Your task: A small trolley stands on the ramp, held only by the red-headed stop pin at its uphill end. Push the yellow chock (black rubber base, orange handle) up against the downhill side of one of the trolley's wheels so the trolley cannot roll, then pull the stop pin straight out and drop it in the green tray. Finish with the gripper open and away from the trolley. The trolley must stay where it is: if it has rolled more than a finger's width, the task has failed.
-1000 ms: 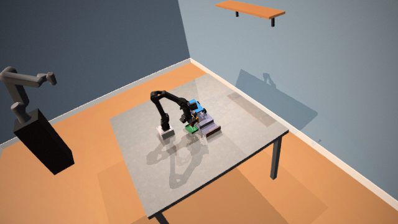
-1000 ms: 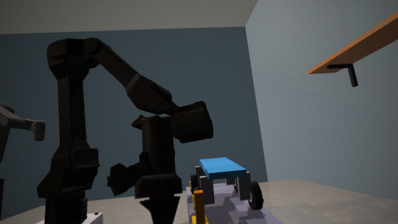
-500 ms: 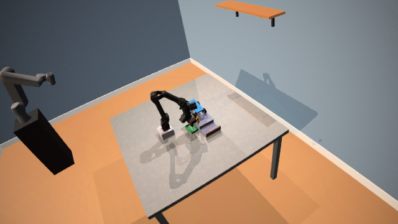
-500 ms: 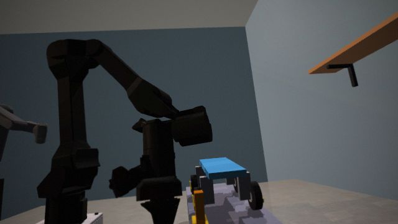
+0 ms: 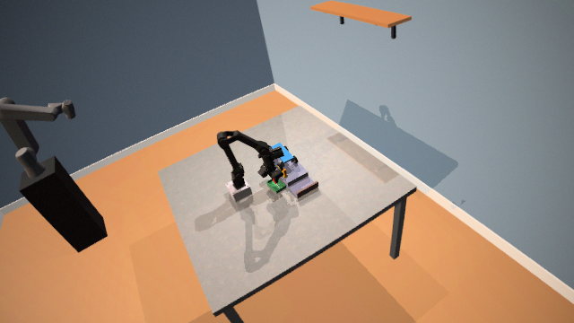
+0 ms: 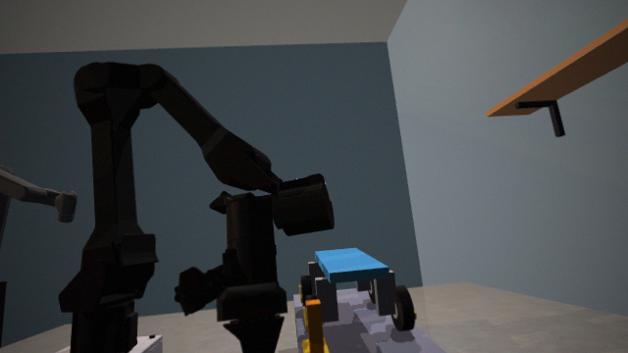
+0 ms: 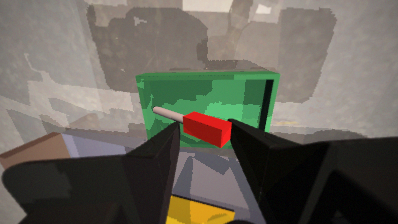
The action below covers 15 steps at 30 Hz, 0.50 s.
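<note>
My gripper [image 7: 203,125] [image 5: 270,176] is open and hangs just above the green tray [image 7: 210,76] [image 5: 276,186], beside the ramp. The stop pin [image 7: 206,128], with a red head and a pale shaft, lies in the tray near its front edge, below and between my fingers, and neither finger touches it. The blue-topped trolley [image 6: 350,264] [image 5: 282,150] stands on the ramp [image 6: 365,333] [image 5: 301,181]. The yellow chock [image 7: 200,212] [image 6: 314,319] [image 5: 284,172] with its orange handle sits on the ramp on the downhill side of the trolley's near wheel.
A brown end stop [image 5: 308,190] [image 7: 30,150] closes the ramp's low end. The arm's base [image 5: 239,192] stands on the table [image 5: 269,242] left of the tray. A second grey arm on a black block [image 5: 58,202] stands on the floor far left.
</note>
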### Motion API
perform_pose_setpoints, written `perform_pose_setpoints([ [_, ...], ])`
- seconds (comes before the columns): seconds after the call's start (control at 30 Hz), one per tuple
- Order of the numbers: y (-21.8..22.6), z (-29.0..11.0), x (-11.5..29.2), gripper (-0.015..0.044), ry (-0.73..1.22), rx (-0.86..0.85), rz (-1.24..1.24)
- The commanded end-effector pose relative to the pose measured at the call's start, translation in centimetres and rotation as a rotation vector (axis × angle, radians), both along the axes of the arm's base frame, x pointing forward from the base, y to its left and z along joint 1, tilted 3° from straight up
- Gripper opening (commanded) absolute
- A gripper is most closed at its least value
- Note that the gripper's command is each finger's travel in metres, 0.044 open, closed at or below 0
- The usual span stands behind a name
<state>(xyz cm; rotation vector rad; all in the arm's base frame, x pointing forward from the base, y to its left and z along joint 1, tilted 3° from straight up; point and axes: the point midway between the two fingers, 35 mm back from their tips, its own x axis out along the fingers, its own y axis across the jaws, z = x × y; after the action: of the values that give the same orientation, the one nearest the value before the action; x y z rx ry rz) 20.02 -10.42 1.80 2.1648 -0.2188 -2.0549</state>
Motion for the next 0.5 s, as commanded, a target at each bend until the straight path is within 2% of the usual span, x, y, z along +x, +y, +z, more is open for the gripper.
perform_pose_setpoints([
  [0.0, 0.20, -0.23, -0.02, 0.0190, 0.001, -0.004, -0.005],
  [0.47, 0.86, -0.89, -0.04, 0.0190, 0.001, -0.003, -0.005],
])
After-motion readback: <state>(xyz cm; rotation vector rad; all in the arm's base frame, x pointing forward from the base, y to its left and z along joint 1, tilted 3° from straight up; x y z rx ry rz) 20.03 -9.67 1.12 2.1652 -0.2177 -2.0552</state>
